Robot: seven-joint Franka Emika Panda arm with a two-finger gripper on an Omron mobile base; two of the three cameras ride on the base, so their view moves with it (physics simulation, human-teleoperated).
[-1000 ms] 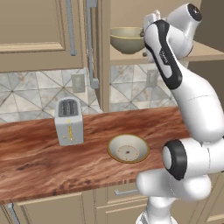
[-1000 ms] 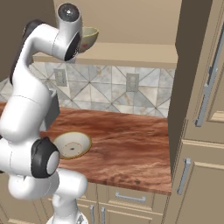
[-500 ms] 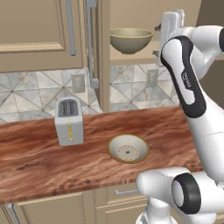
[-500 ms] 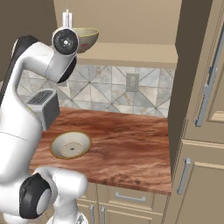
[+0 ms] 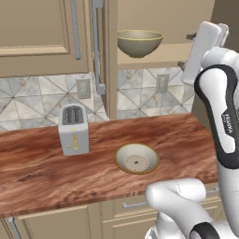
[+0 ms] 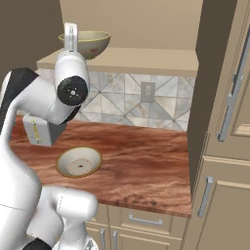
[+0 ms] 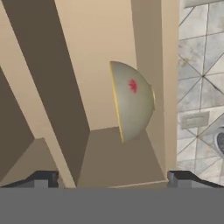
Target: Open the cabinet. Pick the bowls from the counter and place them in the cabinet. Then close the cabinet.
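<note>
Where arm (image 5: 226, 126) bends — white vertical lettering on a black band, "FRANKA".

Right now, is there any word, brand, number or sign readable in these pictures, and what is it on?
"FRANKA": light vertical lettering on the arm's black band; a second word under it is too small to read.
Deep bowl: a red mark, no legible text.
Toaster: tiny yellow dots, no lettering.

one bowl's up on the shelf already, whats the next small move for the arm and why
Probably lower the open, empty end effector out of the cabinet toward the shallow bowl sitting on the counter. The deep bowl rests on the shelf with nothing gripping it, so the shallow one is what's left to pick.
</note>
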